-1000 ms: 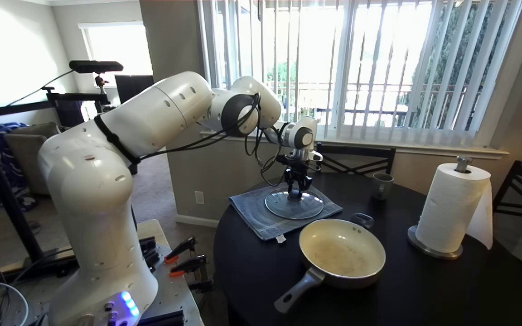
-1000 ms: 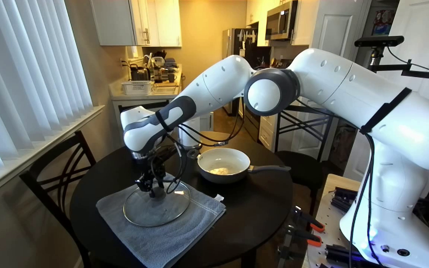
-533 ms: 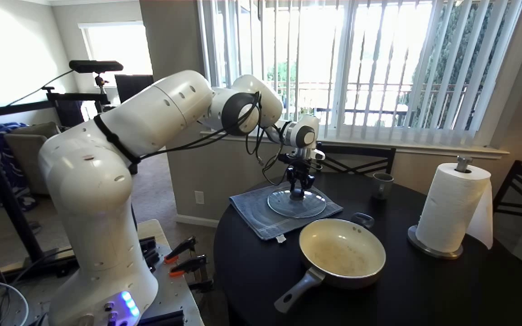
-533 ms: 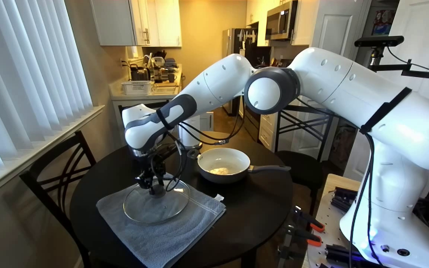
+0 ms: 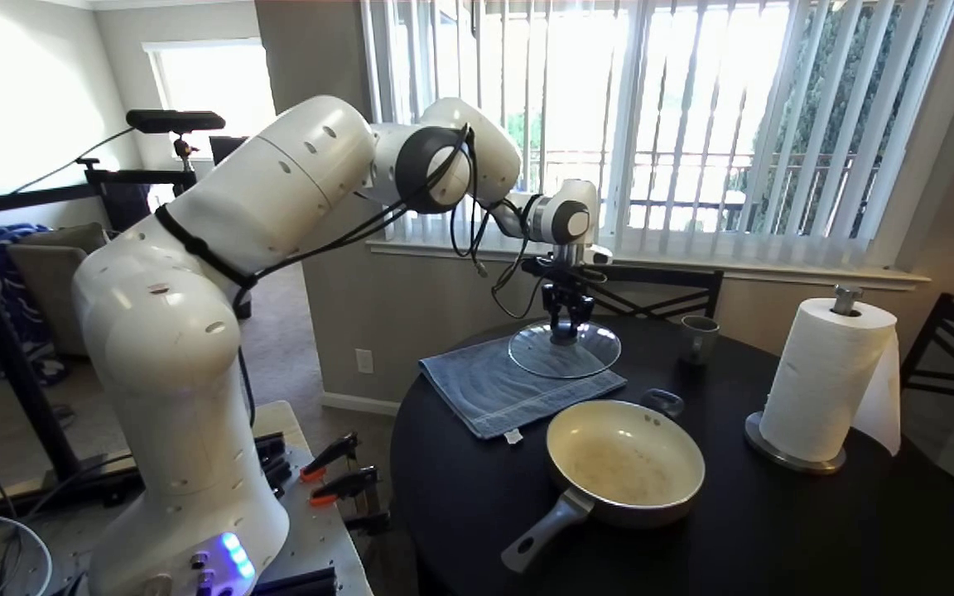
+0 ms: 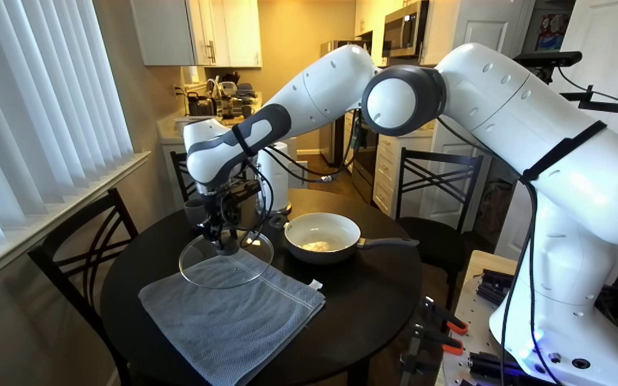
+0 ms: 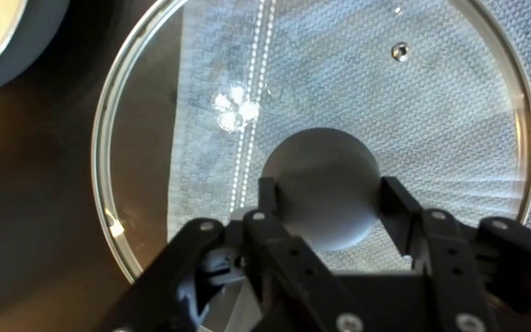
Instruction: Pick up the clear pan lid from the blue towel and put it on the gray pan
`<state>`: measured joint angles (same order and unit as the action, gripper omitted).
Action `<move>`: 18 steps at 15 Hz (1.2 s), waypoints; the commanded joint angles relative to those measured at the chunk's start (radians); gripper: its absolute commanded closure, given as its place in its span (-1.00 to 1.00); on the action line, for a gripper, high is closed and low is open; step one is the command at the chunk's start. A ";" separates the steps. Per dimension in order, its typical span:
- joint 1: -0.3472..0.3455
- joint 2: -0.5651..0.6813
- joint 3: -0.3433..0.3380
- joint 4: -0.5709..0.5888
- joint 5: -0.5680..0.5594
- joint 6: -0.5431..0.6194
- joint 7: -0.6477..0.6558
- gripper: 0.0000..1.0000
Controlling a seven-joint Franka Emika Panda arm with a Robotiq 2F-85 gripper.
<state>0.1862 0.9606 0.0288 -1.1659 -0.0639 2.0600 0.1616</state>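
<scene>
The clear pan lid [image 5: 537, 358] hangs roughly level above the blue towel [image 5: 485, 393], apart from it. My gripper [image 5: 568, 324] is shut on the lid's dark centre knob, from above. In the wrist view the fingertips [image 7: 324, 191] press on both sides of the round knob, and the glass lid [image 7: 321, 101] with its metal rim fills the middle. The lid [image 6: 223, 273] also shows over the towel's far part in an exterior view. The gray pan [image 5: 609, 455] sits uncovered on the dark table, beside the towel; its edge shows at the wrist view's upper left [image 7: 35, 41].
A gray mug [image 5: 699, 341] stands near the table's back edge. A white paper towel roll [image 5: 825, 381] stands on a metal base beyond the pan. The pan's long handle [image 5: 551, 530] and small loop handle [image 5: 662, 403] stick out. Chairs [image 6: 94, 252] surround the round table.
My gripper and the lid have risen off the towel and moved towards the mug's side of the table. The gripper stays shut on the knob. Pan and towel have not moved.
</scene>
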 commanded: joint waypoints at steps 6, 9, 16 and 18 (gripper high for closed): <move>-0.054 -0.247 -0.044 -0.300 0.018 0.044 0.026 0.35; -0.112 -0.281 -0.053 -0.375 0.040 0.065 0.017 0.35; -0.273 -0.325 -0.075 -0.519 0.150 0.113 -0.011 0.35; -0.303 -0.337 -0.083 -0.550 0.168 0.125 -0.016 0.35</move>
<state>-0.0826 0.7071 -0.0499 -1.6177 0.0550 2.1586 0.1714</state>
